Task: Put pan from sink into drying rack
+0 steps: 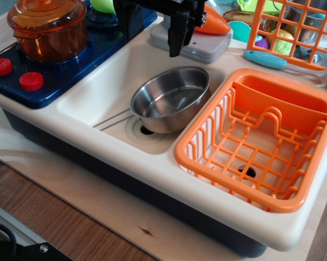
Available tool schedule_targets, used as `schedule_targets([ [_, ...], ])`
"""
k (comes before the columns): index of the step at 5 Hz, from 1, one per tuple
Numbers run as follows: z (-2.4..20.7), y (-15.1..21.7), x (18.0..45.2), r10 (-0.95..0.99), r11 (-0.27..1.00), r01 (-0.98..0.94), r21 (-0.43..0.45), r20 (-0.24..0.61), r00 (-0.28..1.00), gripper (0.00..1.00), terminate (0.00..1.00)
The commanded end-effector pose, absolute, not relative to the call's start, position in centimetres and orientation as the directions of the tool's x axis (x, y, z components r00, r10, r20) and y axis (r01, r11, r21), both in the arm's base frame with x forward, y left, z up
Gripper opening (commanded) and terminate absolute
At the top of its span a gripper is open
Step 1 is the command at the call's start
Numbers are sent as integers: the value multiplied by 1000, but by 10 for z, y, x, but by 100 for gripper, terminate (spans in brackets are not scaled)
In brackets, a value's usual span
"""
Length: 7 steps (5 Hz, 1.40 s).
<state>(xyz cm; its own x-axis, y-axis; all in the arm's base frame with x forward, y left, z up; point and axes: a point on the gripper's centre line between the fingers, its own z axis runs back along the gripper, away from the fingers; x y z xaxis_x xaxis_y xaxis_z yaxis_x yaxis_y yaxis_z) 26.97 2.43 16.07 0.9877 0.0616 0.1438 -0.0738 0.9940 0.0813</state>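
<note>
The black hand [180, 33] hangs over the back edge of the sink [93, 95], above the pan [171, 99] and apart from it. Its upper part is cut off by the top of the frame, and its two fingers [176, 38] stand wide apart, with a clear gap between them; they hold nothing.

One pan sits in the sink, tilted, its lower edge over the round drain hole [146, 130]. Its thin wire handle points to the left. Just behind the hand is one grey block [199, 48] with an orange carrot-shaped toy [215, 23] on it.

To the right, in the second basin, sits one drying rack [261, 141], with nothing in it (a second drain hole shows through its grid floor). Its solid-walled pocket lies along the far side.

To the left is one blue toy stove [71, 76] with two red knobs [16, 74] and one orange lidded pot [48, 27] on it. A green item [102, 5] behind the pot is mostly cut off.

At the top right one flat orange grid panel [294, 30] leans over a jumble of small toys, hard to tell apart, and one teal handle [264, 58] lies in front of it. The whole unit stands on a wooden table [98, 217].
</note>
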Motion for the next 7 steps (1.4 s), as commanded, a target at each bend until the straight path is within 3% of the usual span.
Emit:
schedule_targets([
  [1,161,24,270,62,994,-74,81,144,988,100,0],
  [2,162,15,265,-105,990,79,120,228,968,100,0],
  [3,155,13,257,-239,971,213,112,332,912,100,0],
  [4,145,10,246,-363,930,354,97,381,850,100,0],
  [7,125,-4,246,-536,836,530,140,415,735,100,0],
])
